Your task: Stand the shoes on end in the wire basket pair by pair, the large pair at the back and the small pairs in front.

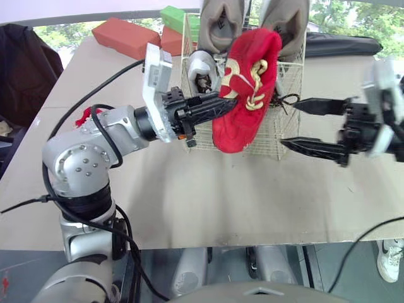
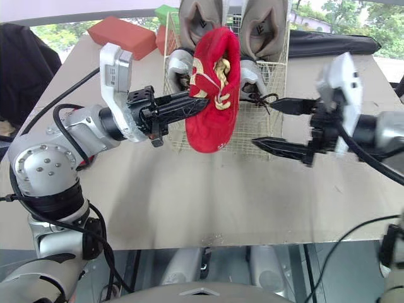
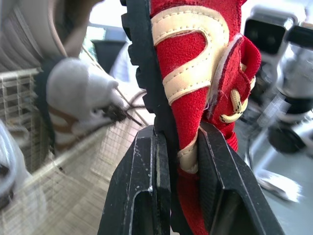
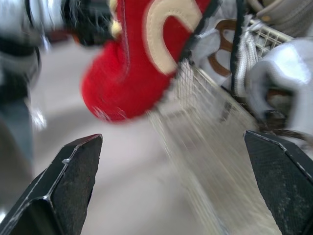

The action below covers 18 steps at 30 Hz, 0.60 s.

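My left gripper (image 1: 225, 105) is shut on a red shoe (image 1: 247, 95) with cream trim and laces, pinching its side near the sole (image 3: 146, 73). The shoe hangs toe down in the air in front of the white wire basket (image 1: 278, 142). A large grey pair (image 1: 221, 22) stands on end at the basket's back. Small white and silver shoes (image 1: 201, 66) sit in front of them. My right gripper (image 1: 288, 125) is open, just right of the red shoe at the basket's front wall, holding nothing.
Red blocks (image 1: 126, 35) and a green one (image 1: 177, 16) lie at the table's back left. A black bag (image 1: 344, 44) lies at the back right. Something small and red (image 1: 85, 117) peeks out behind my left arm. Bare tabletop (image 1: 240, 196) stretches in front of the basket.
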Available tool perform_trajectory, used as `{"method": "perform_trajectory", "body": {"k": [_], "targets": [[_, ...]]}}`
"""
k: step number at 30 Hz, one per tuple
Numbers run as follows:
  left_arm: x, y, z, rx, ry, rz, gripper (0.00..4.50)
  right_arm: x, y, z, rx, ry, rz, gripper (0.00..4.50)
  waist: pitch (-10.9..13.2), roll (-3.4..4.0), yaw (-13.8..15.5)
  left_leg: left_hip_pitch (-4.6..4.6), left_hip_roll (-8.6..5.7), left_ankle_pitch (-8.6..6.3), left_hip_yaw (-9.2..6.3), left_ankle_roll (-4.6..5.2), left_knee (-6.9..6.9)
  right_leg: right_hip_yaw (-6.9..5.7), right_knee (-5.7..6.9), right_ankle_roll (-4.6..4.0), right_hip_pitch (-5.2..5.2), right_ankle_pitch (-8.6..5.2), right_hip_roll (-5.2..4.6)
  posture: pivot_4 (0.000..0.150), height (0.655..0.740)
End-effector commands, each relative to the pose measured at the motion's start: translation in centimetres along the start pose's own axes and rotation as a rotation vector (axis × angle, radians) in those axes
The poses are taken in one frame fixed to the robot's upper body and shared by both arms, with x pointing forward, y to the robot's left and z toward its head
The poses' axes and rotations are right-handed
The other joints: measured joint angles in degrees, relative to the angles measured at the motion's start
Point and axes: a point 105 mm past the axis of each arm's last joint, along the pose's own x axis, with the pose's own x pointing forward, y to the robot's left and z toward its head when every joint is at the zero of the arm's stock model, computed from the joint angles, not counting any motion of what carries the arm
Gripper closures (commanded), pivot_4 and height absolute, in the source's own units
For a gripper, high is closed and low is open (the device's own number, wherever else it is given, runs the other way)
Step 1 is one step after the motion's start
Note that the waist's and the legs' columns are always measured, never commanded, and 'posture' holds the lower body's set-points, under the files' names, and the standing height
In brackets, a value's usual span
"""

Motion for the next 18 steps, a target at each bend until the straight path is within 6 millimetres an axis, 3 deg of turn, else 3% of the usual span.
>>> {"method": "perform_trajectory", "body": {"k": [1,2,5,11,14,15,18], "targets": [[1.1,-1.0,0.5,0.147,-0.051,0.002,4.07,1.9,-0.3,2.1,0.069,-0.162,-0.093,0.0,0.0,0.03,0.0,-0.01,0.0,0.01,0.04,-0.02,-0.01,0.03,0.0,0.0,-0.01,0.0,0.02,0.15,0.74],[1.3,-1.2,0.4,0.169,-0.058,-0.003,4.07,2.4,-0.5,2.1,0.105,-0.178,-0.114,0.0,0.0,0.03,0.0,-0.01,-0.02,0.01,0.03,-0.02,-0.03,0.02,-0.03,0.0,-0.02,0.0,0.04,0.15,0.74],[1.8,-1.6,0.2,0.206,-0.067,-0.025,4.07,3.1,-0.7,2.1,0.15,-0.189,-0.159,0.81,0.0,0.03,0.4,-0.15,-0.01,0.02,0.07,-0.03,-0.03,-0.07,-0.14,0.0,-0.06,-0.01,0.05,0.15,0.74],[2.0,-1.3,0.2,0.245,-0.113,-0.023,4.07,3.0,-0.1,2.1,0.183,-0.181,-0.157,3.51,0.0,0.03,0.1,-0.18,-0.01,0.01,0.17,-0.01,-0.08,-0.06,-0.22,0.01,-0.08,-0.02,0.04,0.15,0.74],[1.8,-1.1,0.4,0.217,-0.137,-0.022,4.07,2.9,0.4,2.2,0.167,-0.175,-0.148,4.2,0.0,0.03,0.0,-0.16,-0.01,-0.12,0.21,0.22,-0.07,-0.07,-0.18,0.01,-0.07,-0.02,0.1,0.15,0.74],[1.5,-1.2,0.7,0.171,-0.161,-0.035,3.27,2.8,0.5,2.3,0.159,-0.177,-0.146,4.23,0.0,0.03,0.0,-0.16,-0.01,-0.14,0.21,0.23,-0.07,-0.06,-0.15,0.01,-0.07,-0.02,0.12,0.15,0.74],[0.7,-0.8,0.7,0.091,-0.162,-0.012,2.15,2.4,1.0,2.9,0.058,-0.198,-0.157,4.31,0.0,0.03,-0.1,-0.14,0.01,-0.14,0.19,0.25,-0.04,-0.05,-0.13,0.0,-0.07,-0.01,0.18,0.15,0.74]]}}
